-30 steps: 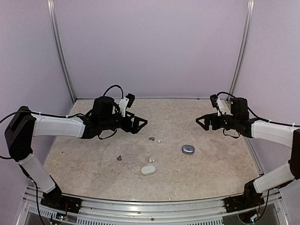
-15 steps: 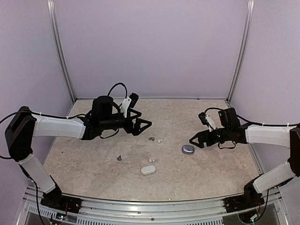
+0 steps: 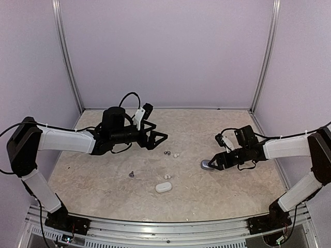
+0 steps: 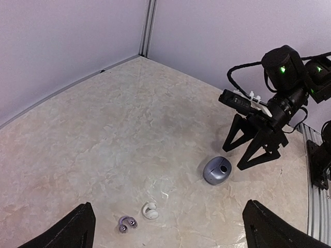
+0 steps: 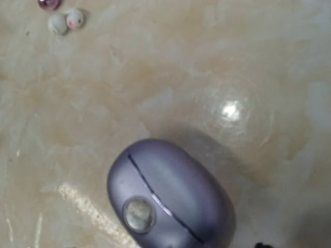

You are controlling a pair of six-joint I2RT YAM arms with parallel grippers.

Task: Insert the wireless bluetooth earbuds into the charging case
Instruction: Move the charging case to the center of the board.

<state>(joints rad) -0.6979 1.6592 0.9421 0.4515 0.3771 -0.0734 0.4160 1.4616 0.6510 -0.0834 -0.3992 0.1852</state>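
left gripper hangs over the far-left part of the surface, jaws wide apart, nothing in them. right gripper is low on the right, right at the lilac-grey charging case. Its jaws are apart, not clamped on it afaict. That case's lid is shut.

All 4 earbuds sit loose on the surface. dark grey bud + cream bud are side by side mid-surface, left of the grey case. second dark grey bud is further near-left. second cream bud is just behind the white case.
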